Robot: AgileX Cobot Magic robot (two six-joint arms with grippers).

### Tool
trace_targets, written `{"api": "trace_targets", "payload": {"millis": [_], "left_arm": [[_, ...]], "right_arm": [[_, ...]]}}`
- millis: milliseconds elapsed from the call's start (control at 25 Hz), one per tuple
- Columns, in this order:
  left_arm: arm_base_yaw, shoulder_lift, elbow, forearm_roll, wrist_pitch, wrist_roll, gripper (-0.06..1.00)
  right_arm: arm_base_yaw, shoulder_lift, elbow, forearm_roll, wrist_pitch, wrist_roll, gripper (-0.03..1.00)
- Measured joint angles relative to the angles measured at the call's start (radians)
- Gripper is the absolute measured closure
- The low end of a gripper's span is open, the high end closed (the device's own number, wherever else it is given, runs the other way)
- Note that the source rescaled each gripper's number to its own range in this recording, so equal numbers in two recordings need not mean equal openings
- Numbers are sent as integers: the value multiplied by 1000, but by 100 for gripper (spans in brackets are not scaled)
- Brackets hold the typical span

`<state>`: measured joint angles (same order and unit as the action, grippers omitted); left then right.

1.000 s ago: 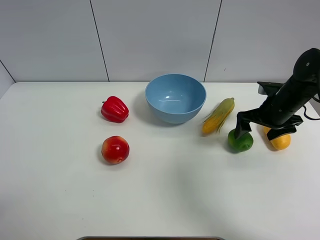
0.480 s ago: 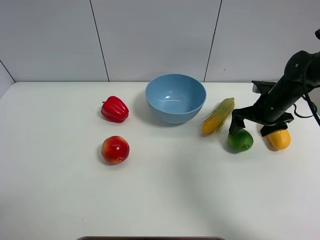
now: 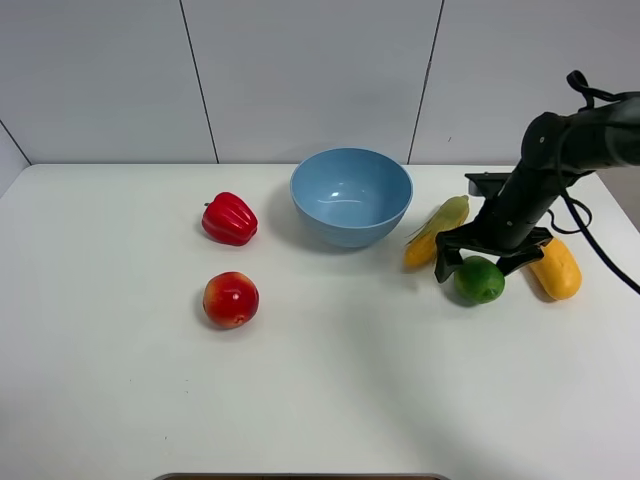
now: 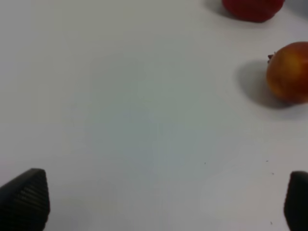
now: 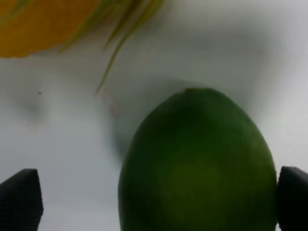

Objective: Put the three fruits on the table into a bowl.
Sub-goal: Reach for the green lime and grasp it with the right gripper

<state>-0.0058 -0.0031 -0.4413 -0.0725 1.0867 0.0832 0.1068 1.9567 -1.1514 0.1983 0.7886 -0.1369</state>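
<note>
While the right claw (image 3: pixel 480 262) hangs low over the lime (image 5: pixel 197 163), note that its jaws stand apart, one finger on either side of the fruit and nothing clamped yet. Wrist view: the lime fills most of the gap and sits off-centre, close against one finger and with clear white showing before the other. You cannot tell from these views whether either pad is touching the skin. The lime rests on the table (image 3: pixel 330 400), directly beneath the claw, so the move in hand looks like a little further down around it before the close. Just outward, the mango (image 3: pixel 556 268) lies on the far side of the lime from the bowl, its long axis running on a diagonal, near the outer finger but apart from the lime. On the other side the corn cob (image 3: pixel 435 231) lies slantwise between the lime and the bowl (image 3: pixel 350 228), so you will likely have to lift clear of it on the way across. Your right arm is plainly the nearer one for both lime and mango. The left claw (image 4: pixel 161 199) is spread wide over bare table, holding nothing, with the apple (image 4: pixel 288 72) off to one side ahead of it and the pepper (image 3: pixel 229 218) beyond, near the bowl. No fruit is in the bowl yet.
</note>
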Motion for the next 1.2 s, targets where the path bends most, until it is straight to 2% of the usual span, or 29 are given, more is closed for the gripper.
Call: {"api": "trace_targets", "payload": {"millis": [720, 1040, 1120, 1200], "left_arm": [[0, 0, 0, 0, 0, 0, -6], [0, 0, 0, 0, 0, 0, -6], [0, 0, 0, 0, 0, 0, -6], [0, 0, 0, 0, 0, 0, -6]], "right_arm": [[3, 94, -4, -46, -44, 16, -3], [3, 105, -7, -62, -44, 17, 13], [3, 106, -8, -65, -44, 17, 22], [3, 106, -8, -65, -44, 17, 35]]}}
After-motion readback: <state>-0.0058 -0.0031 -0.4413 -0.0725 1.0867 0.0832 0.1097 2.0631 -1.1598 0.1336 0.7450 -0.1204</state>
